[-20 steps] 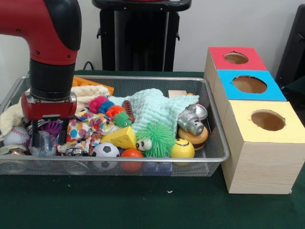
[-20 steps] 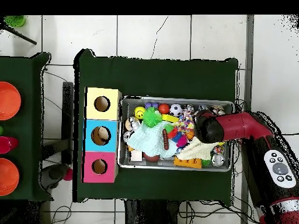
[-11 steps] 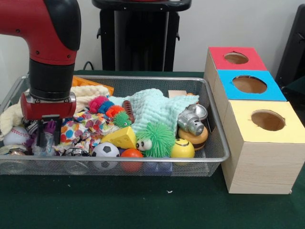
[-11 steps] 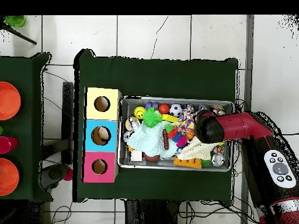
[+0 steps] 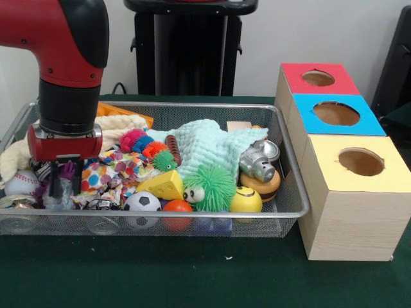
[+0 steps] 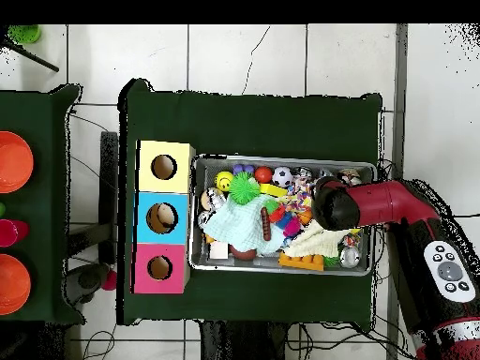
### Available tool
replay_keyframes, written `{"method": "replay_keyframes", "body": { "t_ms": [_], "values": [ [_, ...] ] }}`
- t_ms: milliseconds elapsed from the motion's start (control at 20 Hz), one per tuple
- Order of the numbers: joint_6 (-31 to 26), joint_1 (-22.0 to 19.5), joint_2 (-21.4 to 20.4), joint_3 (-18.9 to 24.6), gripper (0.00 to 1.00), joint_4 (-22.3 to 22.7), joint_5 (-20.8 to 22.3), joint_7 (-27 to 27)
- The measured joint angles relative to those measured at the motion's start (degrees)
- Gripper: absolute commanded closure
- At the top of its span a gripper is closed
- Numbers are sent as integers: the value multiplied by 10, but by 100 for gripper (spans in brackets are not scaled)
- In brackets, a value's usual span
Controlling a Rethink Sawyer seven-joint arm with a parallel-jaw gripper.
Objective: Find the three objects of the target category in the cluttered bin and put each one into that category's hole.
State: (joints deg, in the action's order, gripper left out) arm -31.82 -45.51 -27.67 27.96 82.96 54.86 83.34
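A wire mesh bin holds a jumble of toys and cloths. My gripper is down inside its left end, with the fingers drawn in on a clear plastic item. To the right of the bin stand three wooden boxes with round holes on top: red, blue and yellow. Seen from overhead, the arm's wrist covers the gripper at the right end of the bin.
Around the gripper lie a baseball, a spotted cloth and a soccer ball. Further right are a cheese wedge, a green spiky ball, a smiley ball, a mint cloth and a silver toy.
A second ago the fingers stood wider apart; they have drawn in on the clear plastic item. Over the last half second nothing has moved.
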Motion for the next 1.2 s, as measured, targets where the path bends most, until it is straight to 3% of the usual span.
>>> {"method": "replay_keyframes", "body": {
  "t_ms": [1200],
  "values": [
    [-7, -1, -31, 0, 100, 7, -2, 0]
  ]
}}
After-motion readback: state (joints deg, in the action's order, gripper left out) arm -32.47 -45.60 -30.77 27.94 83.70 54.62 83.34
